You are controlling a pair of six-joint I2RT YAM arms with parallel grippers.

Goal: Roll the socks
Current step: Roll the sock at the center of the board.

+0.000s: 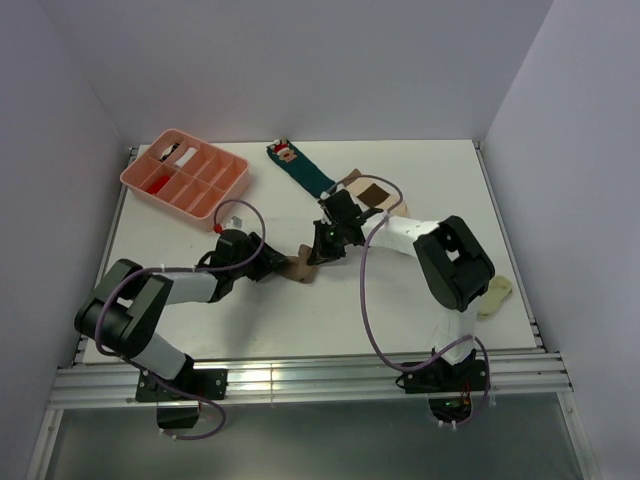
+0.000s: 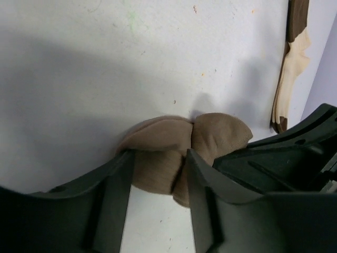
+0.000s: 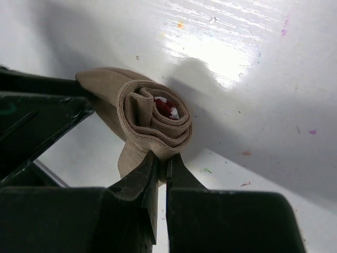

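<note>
Rolled tan-brown sock (image 3: 152,124) on white counter (image 3: 253,105), right fingers (image 3: 138,185) clenched on its loose edge, left fingers (image 2: 113,203) either side of it, cannot tell whether gripping.

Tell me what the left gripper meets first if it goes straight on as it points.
The rolled tan sock, lying between the fingers of the left gripper; beyond it, apparently just table.
</note>
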